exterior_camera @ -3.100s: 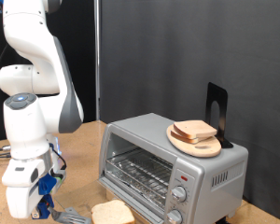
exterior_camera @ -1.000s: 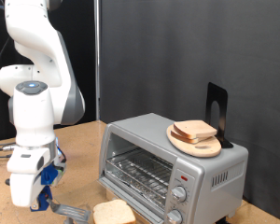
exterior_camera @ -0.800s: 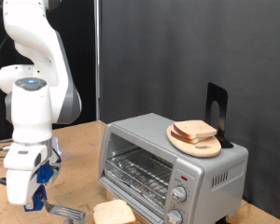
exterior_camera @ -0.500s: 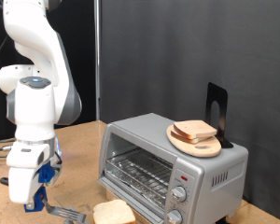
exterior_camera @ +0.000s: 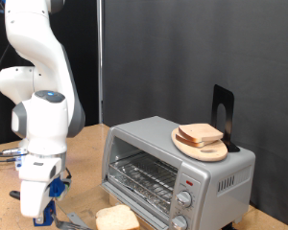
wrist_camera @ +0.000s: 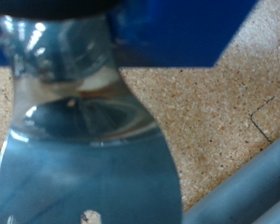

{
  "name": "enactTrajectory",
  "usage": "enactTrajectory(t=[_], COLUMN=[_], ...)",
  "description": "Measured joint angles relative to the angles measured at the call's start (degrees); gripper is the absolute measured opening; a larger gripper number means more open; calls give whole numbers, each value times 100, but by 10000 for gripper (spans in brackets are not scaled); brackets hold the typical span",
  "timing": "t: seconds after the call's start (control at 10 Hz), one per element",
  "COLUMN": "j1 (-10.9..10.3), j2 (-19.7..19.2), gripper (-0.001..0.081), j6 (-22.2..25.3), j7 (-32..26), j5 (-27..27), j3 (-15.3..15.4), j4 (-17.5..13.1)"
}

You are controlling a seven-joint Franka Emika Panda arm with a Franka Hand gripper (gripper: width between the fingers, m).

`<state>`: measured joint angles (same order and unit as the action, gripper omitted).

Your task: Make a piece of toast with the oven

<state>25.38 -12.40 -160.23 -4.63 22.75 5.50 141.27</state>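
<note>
Your gripper (exterior_camera: 46,213) hangs low over the brown wooden tabletop (exterior_camera: 86,153), at the exterior view's bottom left. You cannot tell if it is open or closed. A shiny metal spatula blade (wrist_camera: 84,177) shows right under it in the wrist view. The pale square piece of toast (exterior_camera: 116,218) lies on the tabletop, just in front of the small silver toaster oven (exterior_camera: 178,172). The oven's wire rack (exterior_camera: 142,177) shows inside.

The gripper (exterior_camera: 40,217) hung low over the bench (exterior_camera: 86,153) at the exterior view's left, near the piece of toast (exterior_camera: 116,218) lying before the oven (exterior_camera: 179,170), which carried a plate of stacked bread (exterior_camera: 201,140).
</note>
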Motion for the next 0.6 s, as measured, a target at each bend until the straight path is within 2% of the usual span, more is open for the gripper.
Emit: enactTrajectory(t=[0.6], j1=[-61], j2=[-111], gripper=[393], j6=[-64], j7=[300], j5=[184], j3=[-4], j4=[4])
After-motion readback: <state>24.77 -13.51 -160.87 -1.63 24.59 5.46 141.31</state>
